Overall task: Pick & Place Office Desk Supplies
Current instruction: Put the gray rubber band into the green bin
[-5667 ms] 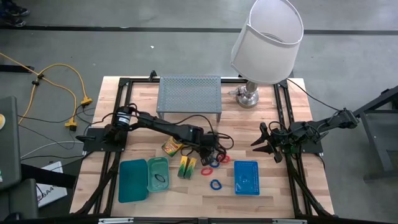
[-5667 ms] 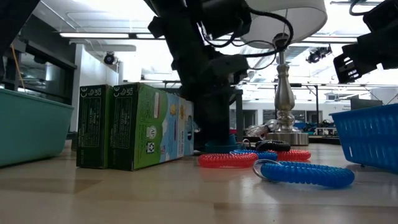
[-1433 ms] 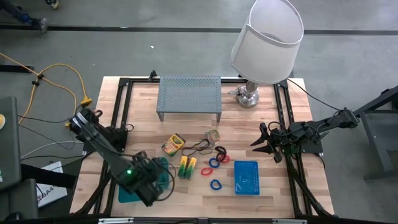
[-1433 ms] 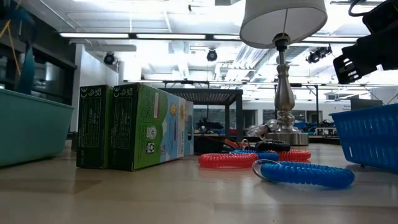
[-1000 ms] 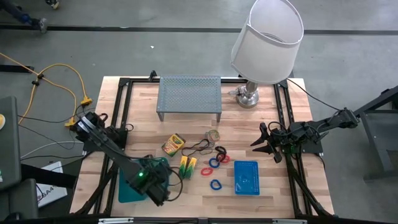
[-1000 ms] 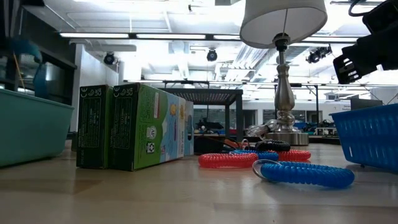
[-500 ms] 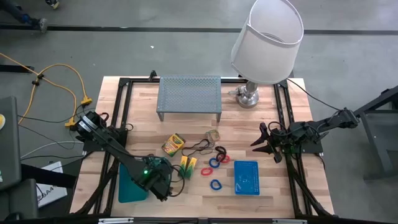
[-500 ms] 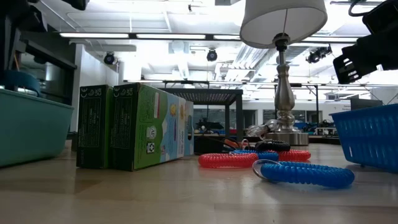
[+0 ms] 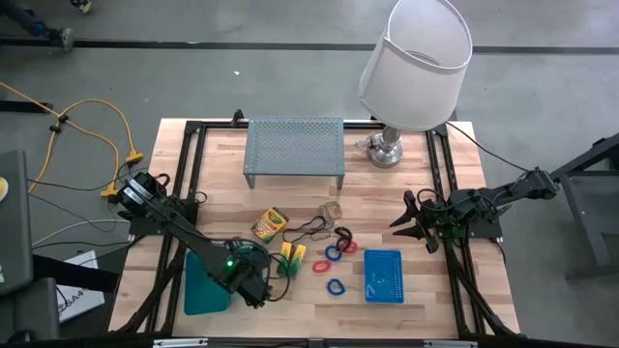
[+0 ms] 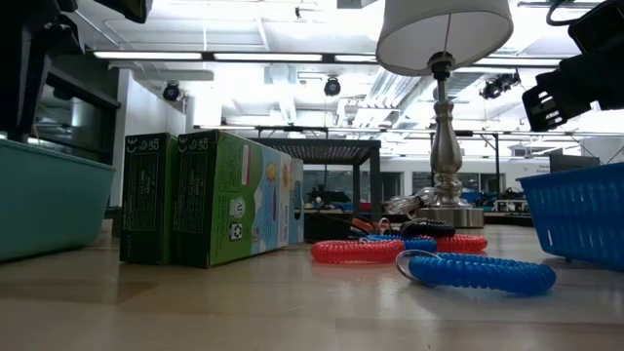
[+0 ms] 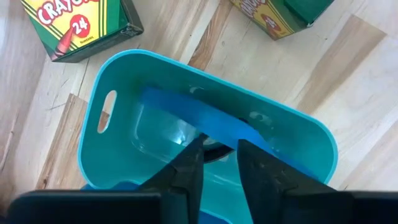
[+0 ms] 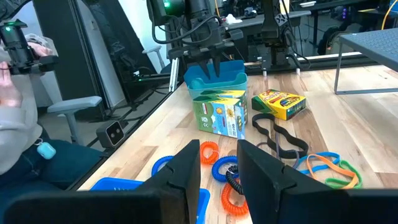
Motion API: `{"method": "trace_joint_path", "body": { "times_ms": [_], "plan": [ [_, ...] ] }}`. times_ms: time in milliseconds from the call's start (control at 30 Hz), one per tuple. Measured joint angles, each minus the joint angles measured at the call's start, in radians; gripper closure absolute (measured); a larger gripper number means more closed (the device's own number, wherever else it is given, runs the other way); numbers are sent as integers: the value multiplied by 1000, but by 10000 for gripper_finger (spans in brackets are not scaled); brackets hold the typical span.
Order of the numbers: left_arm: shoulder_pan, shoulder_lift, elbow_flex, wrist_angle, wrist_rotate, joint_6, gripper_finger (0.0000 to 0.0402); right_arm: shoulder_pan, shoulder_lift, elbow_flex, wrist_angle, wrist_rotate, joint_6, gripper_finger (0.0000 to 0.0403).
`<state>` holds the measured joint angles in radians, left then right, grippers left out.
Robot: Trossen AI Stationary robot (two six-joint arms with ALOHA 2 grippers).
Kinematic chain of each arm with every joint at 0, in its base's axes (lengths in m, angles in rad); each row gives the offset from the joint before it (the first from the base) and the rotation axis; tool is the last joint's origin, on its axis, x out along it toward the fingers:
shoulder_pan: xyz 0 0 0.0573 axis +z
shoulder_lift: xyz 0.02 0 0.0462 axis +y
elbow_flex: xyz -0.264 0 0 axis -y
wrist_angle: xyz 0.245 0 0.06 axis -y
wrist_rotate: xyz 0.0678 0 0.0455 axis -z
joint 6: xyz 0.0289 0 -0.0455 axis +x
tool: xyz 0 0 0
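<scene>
My left gripper (image 11: 219,158) points down into the small teal tray (image 11: 112,81), open by a narrow gap. A flat blue band (image 11: 205,121) lies slanted across the inside of the tray, just past the fingertips, with a black loop (image 11: 217,152) under it. From across the table, the left gripper (image 12: 208,62) shows over the tray (image 12: 214,78). Beside the tray are a crayon box (image 9: 270,224) and two yellow-green boxes (image 9: 292,258). My right gripper (image 9: 411,222) waits open at the table's right edge. My left gripper comes down from above into the small teal tray, with its fingertips (image 11: 189,158) right at the blue band's middle (image 11: 214,127). I cannot tell whether they touch the band. The band rests inside the tray.
Red and blue coil loops (image 9: 334,253) and black bands (image 9: 309,230) lie mid-table, with a blue mesh basket (image 9: 384,275) to their right. A larger teal tray (image 9: 203,290) lies left of the small one. A grey riser (image 9: 295,147) and a lamp (image 9: 416,58) stand at the back. A person (image 12: 12,93) sits beyond the front edge.
My left gripper has moved toward the table's left and front, from mid-table to over the small teal tray, and has risen a little. The blue band seen above the tray's rim in the low view has gone down out of sight.
</scene>
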<state>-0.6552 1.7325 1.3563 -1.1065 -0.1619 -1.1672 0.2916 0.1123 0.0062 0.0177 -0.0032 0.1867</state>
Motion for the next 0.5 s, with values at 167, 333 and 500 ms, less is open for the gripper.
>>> {"method": "trace_joint_path", "body": {
  "times_ms": [167,333,500],
  "plan": [
    [0,-7,0,-4,-11,-4,301,0,0,0,0,0,0,309],
    [22,-69,0,-23,-29,16,301,0,0,0,0,0,0,309],
    [71,-152,0,-38,-86,82,301,0,0,0,0,0,0,309]
  ]
}}
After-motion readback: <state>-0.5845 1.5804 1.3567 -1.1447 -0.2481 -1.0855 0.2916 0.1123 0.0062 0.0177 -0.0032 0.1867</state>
